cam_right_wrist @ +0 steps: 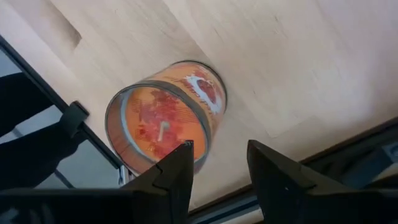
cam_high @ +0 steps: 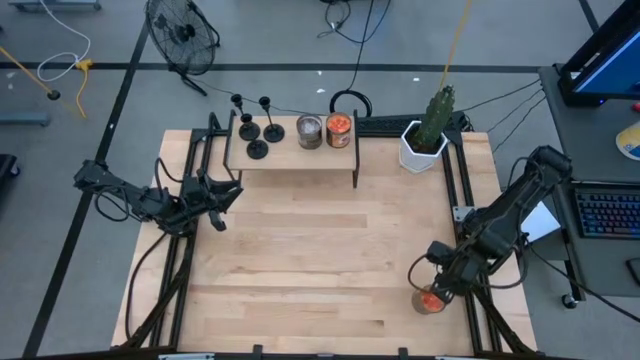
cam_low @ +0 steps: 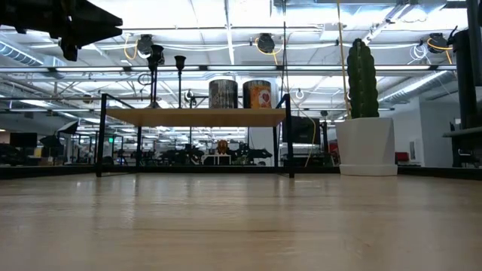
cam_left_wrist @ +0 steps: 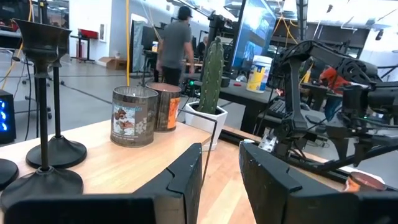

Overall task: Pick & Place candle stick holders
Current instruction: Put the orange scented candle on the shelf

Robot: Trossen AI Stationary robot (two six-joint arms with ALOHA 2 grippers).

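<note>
Three matte-black candle stick holders stand upright on their disc bases at the left end of a small wooden shelf at the table's far side. They also show in the left wrist view and the low view. My left gripper is open and empty, near the table's left edge and just in front of the shelf's left end, level with the shelf top. My right gripper is open near the table's right near corner, pointing down over an orange candle jar. I cannot tell whether it touches the jar.
Two tin cans stand on the shelf to the right of the holders. A cactus in a white pot stands at the far right. A person stands in the room beyond the table. Bare wood lies mid-table.
</note>
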